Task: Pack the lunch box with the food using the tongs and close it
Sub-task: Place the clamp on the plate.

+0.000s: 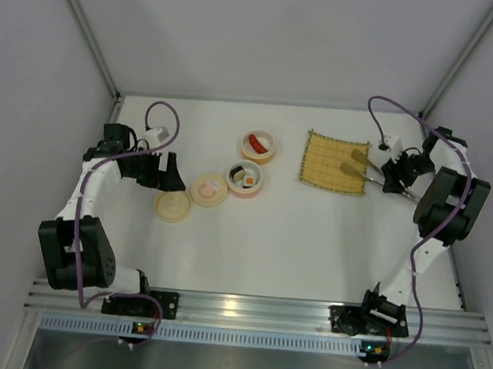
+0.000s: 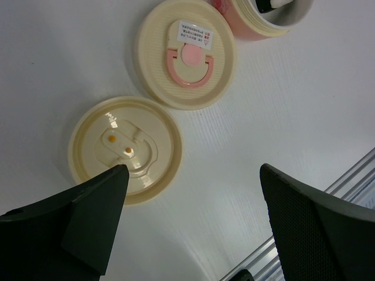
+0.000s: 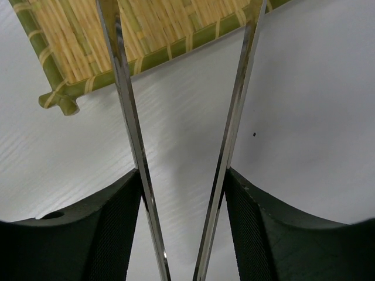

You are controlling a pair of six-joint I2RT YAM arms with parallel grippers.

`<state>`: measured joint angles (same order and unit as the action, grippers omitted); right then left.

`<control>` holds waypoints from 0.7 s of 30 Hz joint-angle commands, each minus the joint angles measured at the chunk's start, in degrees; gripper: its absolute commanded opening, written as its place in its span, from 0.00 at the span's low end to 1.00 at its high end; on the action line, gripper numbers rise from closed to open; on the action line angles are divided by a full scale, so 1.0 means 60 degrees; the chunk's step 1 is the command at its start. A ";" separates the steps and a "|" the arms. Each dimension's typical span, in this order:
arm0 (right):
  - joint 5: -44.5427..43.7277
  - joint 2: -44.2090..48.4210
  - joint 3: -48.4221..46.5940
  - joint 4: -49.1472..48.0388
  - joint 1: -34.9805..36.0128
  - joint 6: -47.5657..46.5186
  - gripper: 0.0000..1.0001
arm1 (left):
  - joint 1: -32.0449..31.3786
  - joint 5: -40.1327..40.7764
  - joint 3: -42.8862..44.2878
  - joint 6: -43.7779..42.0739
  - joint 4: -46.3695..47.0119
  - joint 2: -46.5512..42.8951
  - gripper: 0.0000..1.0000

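The lunch box stands in parts: one cream tub [image 1: 258,145] holds the red sausage, and another tub [image 1: 245,178] holds sushi rolls. Its two cream lids lie left of the tubs: one with a pink handle [image 2: 186,52] and one upside down [image 2: 125,149]. My left gripper [image 2: 193,193] hangs open above the table beside the upturned lid, holding nothing. My right gripper [image 3: 183,175] is half open on the tongs [image 3: 124,105], one finger against each silver arm. The arms spread wide, and their tips [image 1: 357,171] reach over the bamboo mat [image 1: 335,162].
The bamboo mat [image 3: 158,29] lies at the back right with nothing on it but the tongs' tips. Grey walls close in the table on three sides. An aluminium rail [image 1: 253,310] runs along the near edge, by the arm bases.
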<state>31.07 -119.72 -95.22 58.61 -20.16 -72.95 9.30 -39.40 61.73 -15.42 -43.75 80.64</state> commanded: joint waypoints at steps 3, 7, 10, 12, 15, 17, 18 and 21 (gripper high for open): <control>0.0081 -0.0188 -0.0111 -0.0452 -0.0126 -0.0513 0.59 | 0.0061 -0.0231 0.0287 -0.0228 0.0289 0.0153 0.98; 0.0124 -0.0130 -0.0126 -0.0379 -0.0111 -0.0513 0.68 | 0.0061 -0.0202 0.0302 -0.0184 0.0333 0.0110 0.98; 0.0314 0.0133 -0.0170 -0.0189 -0.0067 -0.0469 0.71 | 0.0061 -0.0216 0.0331 -0.0111 0.0377 0.0037 0.98; 0.0417 0.0381 -0.0272 0.0001 0.0006 -0.0382 0.73 | 0.0061 -0.0260 0.0360 -0.0081 0.0377 -0.0022 0.98; 0.0739 0.0792 -0.0623 0.0280 0.0079 -0.0045 0.74 | 0.0061 -0.0202 0.0433 -0.0008 0.0304 -0.0212 0.99; 0.1046 0.1099 -0.1106 0.0587 0.0094 0.0349 0.77 | 0.0061 -0.0172 0.0536 0.0064 0.0289 -0.0417 0.98; 0.1178 0.1217 -0.1311 0.0733 0.0094 0.0467 0.78 | 0.0061 -0.0129 0.0565 0.0094 0.0275 -0.0476 0.98; 0.1836 0.1846 -0.1956 0.1159 0.0094 0.1184 0.89 | 0.0061 -0.0070 0.0711 0.0226 0.0216 -0.0725 0.98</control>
<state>34.54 -116.88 -101.54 61.25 -19.90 -69.21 9.30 -39.16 62.96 -14.74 -43.70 79.66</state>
